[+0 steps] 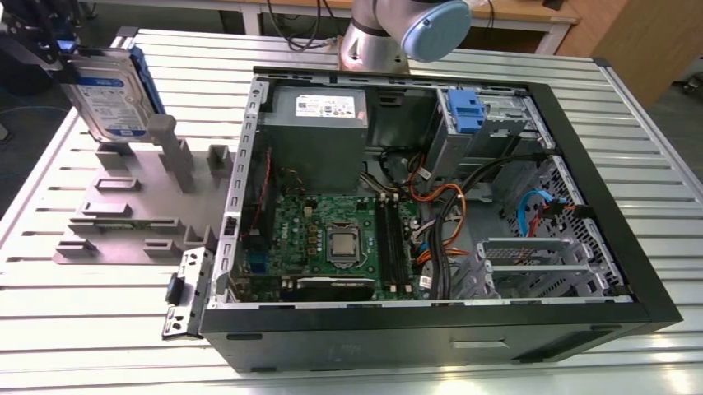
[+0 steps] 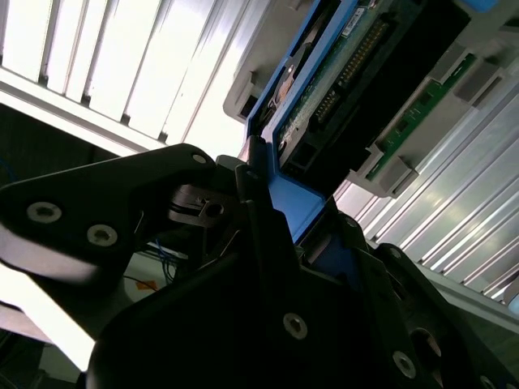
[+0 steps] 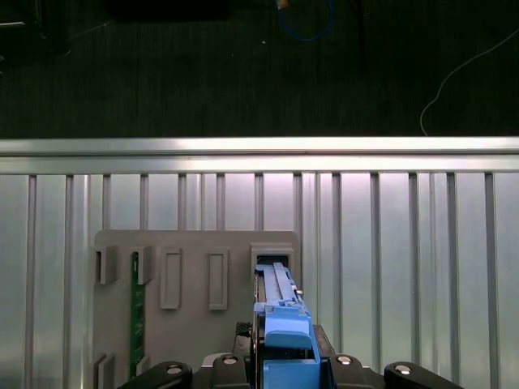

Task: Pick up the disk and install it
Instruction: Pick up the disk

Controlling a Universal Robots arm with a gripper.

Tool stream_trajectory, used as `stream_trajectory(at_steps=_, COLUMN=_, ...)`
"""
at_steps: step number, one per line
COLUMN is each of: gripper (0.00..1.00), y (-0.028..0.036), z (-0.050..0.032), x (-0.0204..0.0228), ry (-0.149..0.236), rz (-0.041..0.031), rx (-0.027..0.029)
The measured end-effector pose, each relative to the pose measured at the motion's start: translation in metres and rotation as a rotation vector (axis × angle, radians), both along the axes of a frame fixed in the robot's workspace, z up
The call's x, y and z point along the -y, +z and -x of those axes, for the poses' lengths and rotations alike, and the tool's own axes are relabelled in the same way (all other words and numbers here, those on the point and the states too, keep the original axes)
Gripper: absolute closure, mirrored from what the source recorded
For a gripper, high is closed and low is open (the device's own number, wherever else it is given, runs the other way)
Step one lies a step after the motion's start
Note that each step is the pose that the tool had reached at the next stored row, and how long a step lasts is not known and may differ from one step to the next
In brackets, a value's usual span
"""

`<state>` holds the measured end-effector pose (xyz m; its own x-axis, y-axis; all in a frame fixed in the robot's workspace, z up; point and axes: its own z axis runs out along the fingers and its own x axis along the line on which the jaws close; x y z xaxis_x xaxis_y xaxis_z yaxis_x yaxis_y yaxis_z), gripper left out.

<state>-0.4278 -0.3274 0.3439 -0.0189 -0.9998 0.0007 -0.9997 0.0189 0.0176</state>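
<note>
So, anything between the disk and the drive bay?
Yes: the pincer holds the disk over the grey fixture outside the case; its side wall and the power-supply box lie between disk and bay.

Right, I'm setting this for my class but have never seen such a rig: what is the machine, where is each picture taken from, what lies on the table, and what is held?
The machine is one robot arm with a gripper, a clamp at its end. The exterior view comes from a camera off the arm that looks over the whole slatted metal table. Both wrist views come from cameras riding on the arm near its wrist. On the table lie an open computer case, its boards and cables showing, and, toward the exterior view's left, a grey holder with slots. The gripper is shut on the disk, a silver hard drive in a blue frame, held upright over that holder.
</note>
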Motion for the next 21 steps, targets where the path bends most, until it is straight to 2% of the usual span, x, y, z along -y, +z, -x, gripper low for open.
stream_trajectory(at_steps=12, gripper=0.64, y=0.0024, z=0.0000, x=0.0000, ry=0.000, rz=0.0002, rx=-0.0002)
stream_trajectory(at_steps=21, gripper=0.64, y=0.0097, z=0.0000, x=0.0000, ry=0.000, rz=0.0001, rx=0.0000)
